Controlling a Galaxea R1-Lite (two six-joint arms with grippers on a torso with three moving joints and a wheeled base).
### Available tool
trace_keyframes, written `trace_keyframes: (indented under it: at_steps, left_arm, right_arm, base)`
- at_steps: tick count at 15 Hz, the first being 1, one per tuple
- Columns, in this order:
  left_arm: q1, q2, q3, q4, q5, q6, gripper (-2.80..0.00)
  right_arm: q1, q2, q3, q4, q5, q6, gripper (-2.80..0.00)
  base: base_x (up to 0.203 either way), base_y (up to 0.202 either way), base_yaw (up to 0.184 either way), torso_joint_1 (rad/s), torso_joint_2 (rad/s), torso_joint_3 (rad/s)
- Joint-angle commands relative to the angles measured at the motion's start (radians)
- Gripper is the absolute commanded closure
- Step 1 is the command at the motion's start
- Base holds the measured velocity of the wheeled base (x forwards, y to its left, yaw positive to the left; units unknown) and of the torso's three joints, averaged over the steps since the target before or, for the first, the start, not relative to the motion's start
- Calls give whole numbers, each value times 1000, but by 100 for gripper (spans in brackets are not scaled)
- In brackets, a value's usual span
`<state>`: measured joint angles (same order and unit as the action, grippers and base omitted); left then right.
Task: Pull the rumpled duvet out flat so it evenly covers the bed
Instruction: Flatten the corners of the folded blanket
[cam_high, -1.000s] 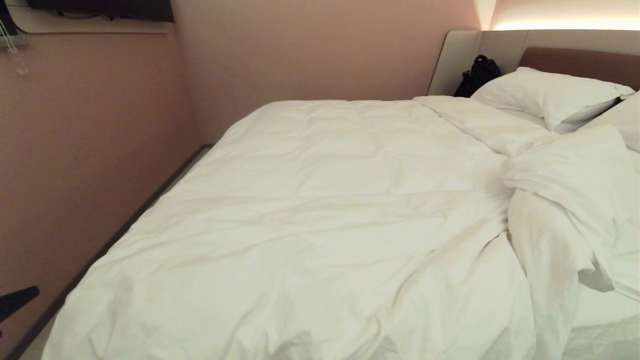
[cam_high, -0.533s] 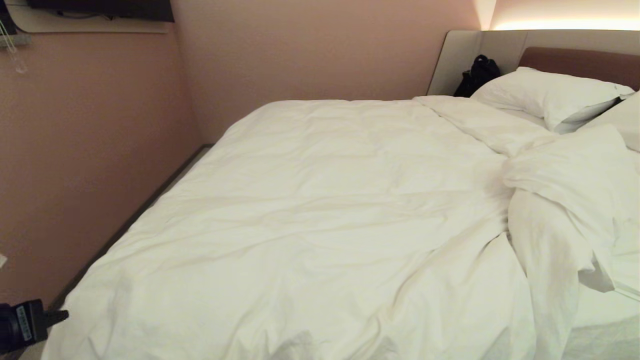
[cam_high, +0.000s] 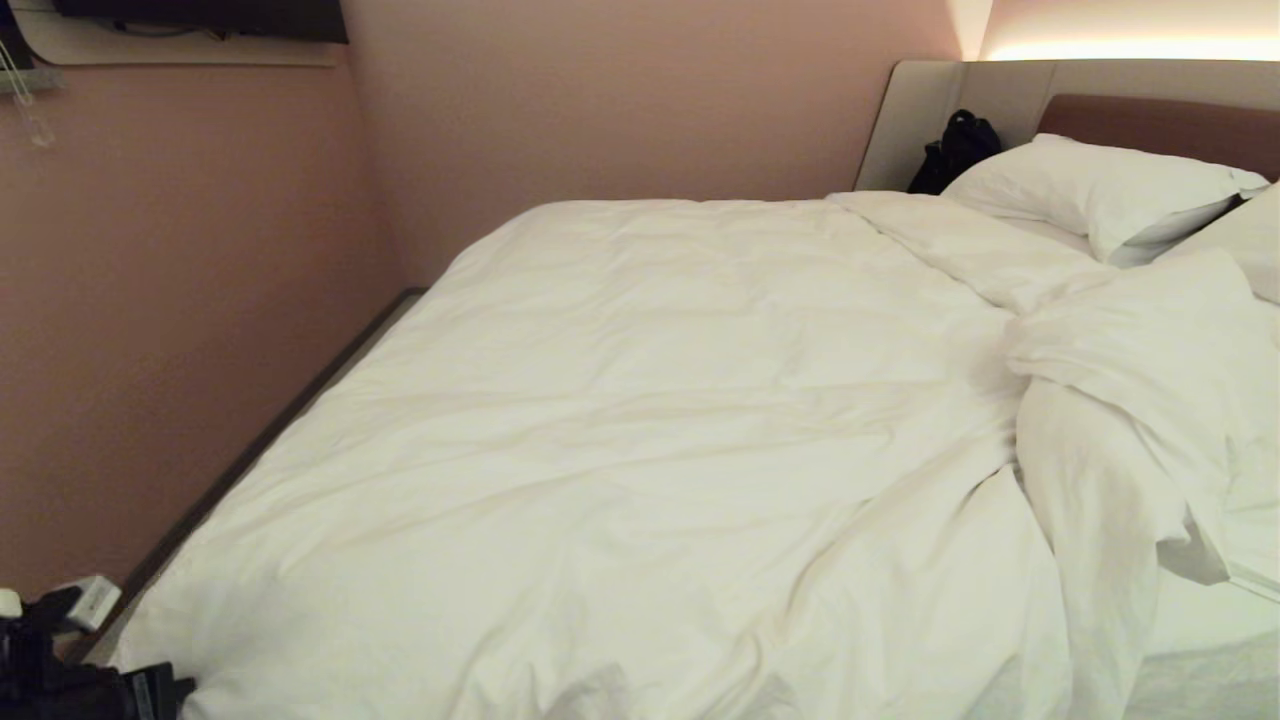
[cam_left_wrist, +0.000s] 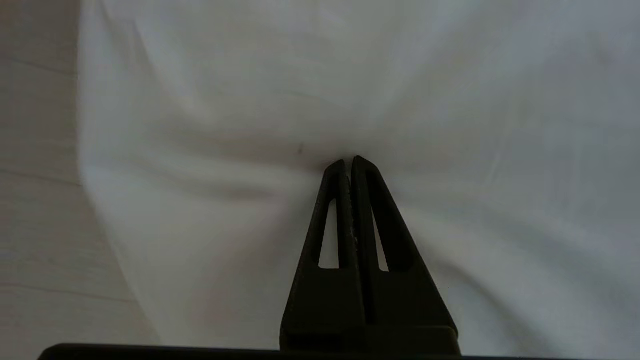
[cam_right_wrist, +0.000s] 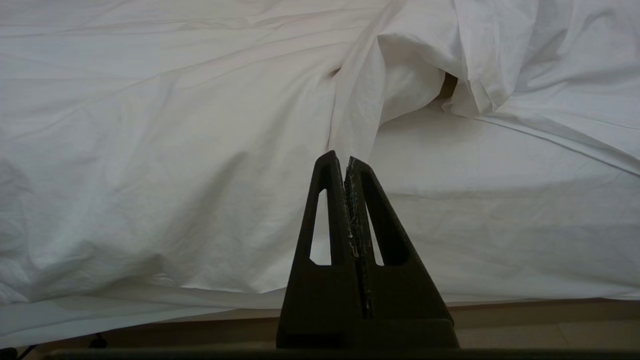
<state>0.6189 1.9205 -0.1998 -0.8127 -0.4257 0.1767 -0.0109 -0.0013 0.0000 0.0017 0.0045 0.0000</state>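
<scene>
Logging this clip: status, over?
Left end effector shut, tips against duvet near corner. Right end effector shut, parked. Duvet bunched near pillows. Nothing blocking.

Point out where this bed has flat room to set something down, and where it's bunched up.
Flat room: the broad smooth middle of the duvet, between the pink wall and the rumpled fold. Crowded: that fold and the pillows by the headboard. The left gripper crowds the near-left corner.
</scene>
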Motion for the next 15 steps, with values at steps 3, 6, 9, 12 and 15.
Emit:
trace_keyframes:
  at_steps: [3, 6, 9, 12, 15]
  left_arm:
    - [0, 394, 153, -562, 3, 73, 0]
    - [4, 497, 194, -743, 5, 107, 0]
    - [5, 491, 200, -757, 1, 112, 0]
    - [7, 424, 200, -757, -13, 106, 0]
    - [8, 281, 200, -757, -17, 87, 0]
  right_arm:
    - [0, 1, 0, 0, 0, 0, 0]
    - [0, 1, 0, 0, 0, 0, 0]
    - [0, 1, 0, 0, 0, 0, 0]
    - [0, 1, 0, 0, 0, 0, 0]
    - [0, 1, 0, 0, 0, 0, 0]
  base:
    - [0, 0, 0, 0, 0, 0]
    - [0, 0, 0, 0, 0, 0]
    - [0, 0, 0, 0, 0, 0]
    - [0, 0, 0, 0, 0, 0]
    - [0, 0, 0, 0, 0, 0]
